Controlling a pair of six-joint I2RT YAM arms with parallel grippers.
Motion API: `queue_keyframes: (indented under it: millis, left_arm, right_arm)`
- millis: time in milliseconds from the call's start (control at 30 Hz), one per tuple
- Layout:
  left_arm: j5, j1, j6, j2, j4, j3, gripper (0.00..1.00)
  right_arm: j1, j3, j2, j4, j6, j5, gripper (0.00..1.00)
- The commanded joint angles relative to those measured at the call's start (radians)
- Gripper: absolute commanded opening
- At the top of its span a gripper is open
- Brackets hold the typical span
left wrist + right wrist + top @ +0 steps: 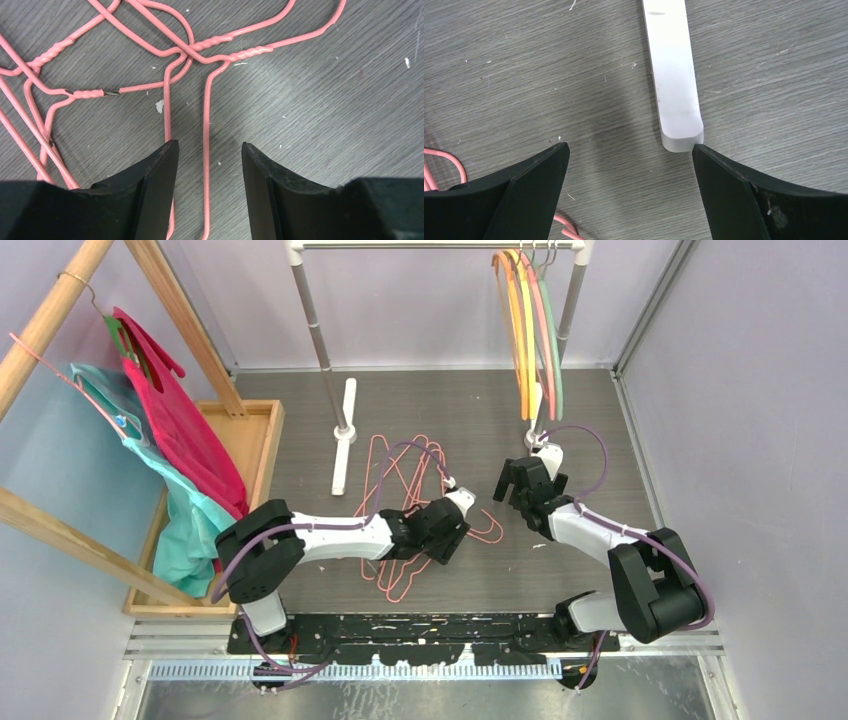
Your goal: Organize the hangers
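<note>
Left tool (209, 145), jaws half apart, is set astride strands of the pink wire hangers (165, 55), which lie tangled on the surface (325, 125); nothing is clamped. Right tool (630, 147) is held wide apart and empty, the rack's white foot (674, 75) at one o'clock. Thicker hangers (530, 340) are hung on the rail (440, 245), at one o'clock in the overhead view. Step judged in hand: picking a wire hanger. Closure on a single strand is called for next, then a lift clear of the tangle.
</note>
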Motion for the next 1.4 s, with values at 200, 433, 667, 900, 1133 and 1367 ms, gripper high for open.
queue_keyframes:
  millis: [200, 433, 667, 900, 1133, 1367]
  left_arm:
    - [-0.012, -0.002, -0.022, 0.038, 0.067, 0.013, 0.50]
    - [0.023, 0.011, -0.037, 0.076, 0.073, -0.001, 0.36]
    - [0.019, 0.014, -0.033, 0.082, 0.069, -0.023, 0.00]
    - [-0.021, 0.018, 0.018, -0.019, -0.007, -0.011, 0.00]
    - [-0.067, 0.037, 0.044, -0.225, -0.098, 0.021, 0.00]
    - [0.105, 0.209, -0.030, -0.377, -0.054, -0.010, 0.00]
  right_arm:
    - [-0.003, 0.009, -0.009, 0.044, 0.000, 0.017, 1.00]
    - [-0.003, 0.008, -0.012, 0.044, 0.002, 0.016, 1.00]
    - [-0.003, 0.009, -0.011, 0.046, 0.001, 0.016, 1.00]
    - [-0.003, 0.007, -0.012, 0.047, 0.002, 0.023, 1.00]
    - [-0.002, -0.006, -0.042, 0.046, 0.019, 0.065, 1.00]
    - [-0.003, -0.013, -0.065, 0.041, 0.031, 0.077, 1.00]
